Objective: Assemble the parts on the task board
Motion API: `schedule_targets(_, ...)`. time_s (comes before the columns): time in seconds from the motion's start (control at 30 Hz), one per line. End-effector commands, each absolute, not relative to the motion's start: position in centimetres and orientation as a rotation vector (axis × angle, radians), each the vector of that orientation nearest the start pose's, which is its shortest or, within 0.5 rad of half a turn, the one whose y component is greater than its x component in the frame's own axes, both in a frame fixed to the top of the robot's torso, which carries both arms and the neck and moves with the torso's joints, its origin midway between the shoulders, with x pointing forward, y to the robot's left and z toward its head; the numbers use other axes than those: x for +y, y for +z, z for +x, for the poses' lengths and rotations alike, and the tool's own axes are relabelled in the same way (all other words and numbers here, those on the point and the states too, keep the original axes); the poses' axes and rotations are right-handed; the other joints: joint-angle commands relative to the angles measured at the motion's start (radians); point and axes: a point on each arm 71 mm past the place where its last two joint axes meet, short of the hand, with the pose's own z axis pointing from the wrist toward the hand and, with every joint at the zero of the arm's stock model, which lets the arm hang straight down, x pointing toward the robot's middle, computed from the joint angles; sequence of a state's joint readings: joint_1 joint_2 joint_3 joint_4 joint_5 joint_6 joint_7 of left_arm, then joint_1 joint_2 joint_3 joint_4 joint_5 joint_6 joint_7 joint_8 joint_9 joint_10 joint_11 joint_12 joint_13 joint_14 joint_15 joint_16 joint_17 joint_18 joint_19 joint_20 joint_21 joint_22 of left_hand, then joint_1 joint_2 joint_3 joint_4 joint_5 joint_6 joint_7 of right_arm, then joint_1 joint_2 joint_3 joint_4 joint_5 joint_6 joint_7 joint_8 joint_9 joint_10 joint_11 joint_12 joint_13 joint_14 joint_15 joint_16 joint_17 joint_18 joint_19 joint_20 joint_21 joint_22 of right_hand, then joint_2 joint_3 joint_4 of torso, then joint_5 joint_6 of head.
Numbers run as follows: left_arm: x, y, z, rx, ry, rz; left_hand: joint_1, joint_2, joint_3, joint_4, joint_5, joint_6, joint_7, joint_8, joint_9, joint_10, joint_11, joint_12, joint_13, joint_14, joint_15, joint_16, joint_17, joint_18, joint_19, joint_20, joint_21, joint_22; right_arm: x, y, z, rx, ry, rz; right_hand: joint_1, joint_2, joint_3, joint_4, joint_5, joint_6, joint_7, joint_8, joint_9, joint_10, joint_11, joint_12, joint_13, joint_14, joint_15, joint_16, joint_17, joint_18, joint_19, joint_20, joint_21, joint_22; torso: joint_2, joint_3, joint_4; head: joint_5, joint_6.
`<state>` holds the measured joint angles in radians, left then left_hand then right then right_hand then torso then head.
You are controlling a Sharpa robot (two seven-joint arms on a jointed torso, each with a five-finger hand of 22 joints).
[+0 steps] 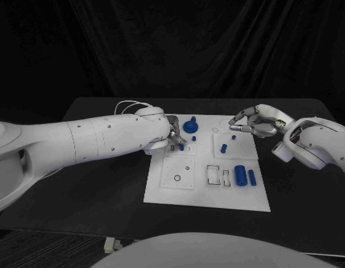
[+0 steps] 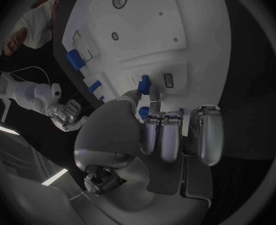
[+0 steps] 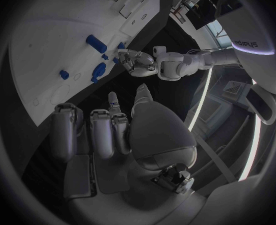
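Fingertips of the left robot hand (image 1: 171,135) pinch a small blue part (image 2: 143,80) low over the task board (image 1: 207,195), likely to seat it, while the right robot hand (image 1: 255,121) hovers empty, fingers loosely curled.

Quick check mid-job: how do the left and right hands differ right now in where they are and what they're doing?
The left hand is down at the task board's far left corner, its fingertips at a small blue part; whether it grips it is unclear. The right hand hovers at the board's far right edge, holding nothing, fingers curled. Both are silver.
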<state>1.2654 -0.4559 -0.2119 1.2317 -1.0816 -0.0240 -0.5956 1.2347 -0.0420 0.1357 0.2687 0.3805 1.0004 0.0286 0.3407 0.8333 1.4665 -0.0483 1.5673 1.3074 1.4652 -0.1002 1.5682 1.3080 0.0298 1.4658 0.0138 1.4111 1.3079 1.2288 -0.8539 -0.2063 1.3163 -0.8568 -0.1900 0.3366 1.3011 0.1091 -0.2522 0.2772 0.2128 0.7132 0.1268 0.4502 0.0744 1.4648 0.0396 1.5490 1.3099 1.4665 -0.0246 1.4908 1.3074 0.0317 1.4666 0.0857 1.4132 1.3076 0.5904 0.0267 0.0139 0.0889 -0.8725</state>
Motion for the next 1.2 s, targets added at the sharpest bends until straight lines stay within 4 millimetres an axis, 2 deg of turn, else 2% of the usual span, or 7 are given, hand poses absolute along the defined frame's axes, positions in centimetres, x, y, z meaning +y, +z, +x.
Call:
schedule_targets(0.03,10.97,-25.85,50.91,2.291,-0.312,-0.108,0.012,-0.002,0.007,-0.002,0.008,0.001,-0.009,-0.004,0.002,0.104,-0.006,0.003,0.263,0.106,-0.005,0.003,0.263,0.018,0.011,-0.005,-0.004,0.119,-25.97,-23.45,49.29,1.814,1.052,0.199,0.009,0.005,-0.008,0.0,0.005,0.0,0.005,-0.006,-0.001,0.065,0.007,-0.003,0.202,0.046,0.005,-0.003,0.096,0.013,0.002,0.004,-0.004,0.203,0.0,0.0,-0.0001,-0.001,0.0)
schedule_targets(0.6,10.89,-25.98,50.86,2.315,-0.327,-0.12,0.026,-0.009,0.013,-0.01,0.006,0.006,-0.011,-0.007,0.001,0.104,-0.008,0.003,0.263,0.106,-0.006,0.003,0.263,0.017,0.011,-0.006,-0.004,0.121,-25.87,-23.54,49.28,1.82,1.054,0.198,0.009,0.006,-0.009,0.001,0.006,0.0,0.005,-0.006,-0.001,0.065,0.008,-0.003,0.203,0.045,0.005,-0.004,0.095,0.013,0.001,0.005,-0.005,0.203,-0.001,0.0003,0.0014,-0.003,0.0)
schedule_targets(1.0,10.91,-26.04,50.88,2.324,-0.326,-0.111,0.051,-0.021,0.026,-0.027,0.027,0.008,-0.012,-0.014,-0.001,0.104,-0.01,0.003,0.263,0.106,-0.008,0.003,0.263,0.018,0.011,-0.008,-0.006,0.121,-25.97,-23.63,49.25,1.822,1.052,0.2,0.009,0.006,-0.009,0.001,0.006,0.0,0.005,-0.006,-0.001,0.065,0.008,-0.003,0.203,0.045,0.005,-0.004,0.095,0.013,0.001,0.005,-0.005,0.203,0.0,0.0007,0.0011,-0.003,0.0)
schedule_targets(1.03,10.91,-26.04,50.88,2.324,-0.326,-0.112,0.048,-0.024,0.026,-0.025,0.013,0.009,-0.01,-0.017,-0.003,0.104,-0.009,0.003,0.263,0.106,-0.008,0.003,0.263,0.018,0.011,-0.008,-0.006,0.121,-25.98,-23.66,49.25,1.823,1.052,0.2,0.009,0.006,-0.009,0.001,0.006,0.0,0.005,-0.006,-0.001,0.065,0.008,-0.003,0.203,0.045,0.005,-0.004,0.095,0.013,0.001,0.005,-0.005,0.203,0.0,0.0003,0.0012,-0.004,0.0)
schedule_targets(1.07,10.92,-26.04,50.89,2.323,-0.325,-0.113,0.042,-0.024,0.025,-0.021,-0.03,0.013,-0.009,-0.021,-0.005,0.104,-0.008,0.003,0.263,0.106,-0.007,0.003,0.263,0.017,0.011,-0.008,-0.007,0.122,-26.0,-23.68,49.25,1.823,1.052,0.201,0.009,0.006,-0.009,0.001,0.006,0.0,0.005,-0.006,-0.001,0.065,0.008,-0.003,0.203,0.045,0.005,-0.004,0.095,0.013,0.001,0.005,-0.005,0.203,-0.001,0.0004,0.0009,-0.004,0.0)
schedule_targets(1.17,10.95,-26.03,50.91,2.322,-0.324,-0.115,0.029,-0.022,0.019,-0.012,-0.107,0.017,-0.007,-0.027,-0.007,0.104,-0.006,0.003,0.263,0.106,-0.005,0.003,0.263,0.017,0.012,-0.007,-0.008,0.123,-26.02,-23.77,49.22,1.825,1.051,0.202,0.009,0.006,-0.009,0.001,0.006,0.0,0.005,-0.006,-0.001,0.065,0.008,-0.003,0.203,0.045,0.005,-0.004,0.095,0.013,0.001,0.005,-0.005,0.203,0.0,0.0,0.0006,-0.006,0.0)
schedule_targets(1.2,10.97,-26.03,50.91,2.321,-0.323,-0.116,0.028,-0.021,0.017,-0.01,-0.118,0.018,-0.007,-0.028,-0.007,0.104,-0.005,0.003,0.263,0.106,-0.005,0.003,0.263,0.017,0.012,-0.006,-0.008,0.123,-26.01,-23.8,49.21,1.826,1.051,0.202,0.009,0.006,-0.009,0.001,0.006,0.0,0.005,-0.006,-0.001,0.065,0.008,-0.003,0.203,0.045,0.005,-0.004,0.095,0.013,0.001,0.005,-0.005,0.203,-0.001,-0.0001,0.0006,-0.006,0.0)
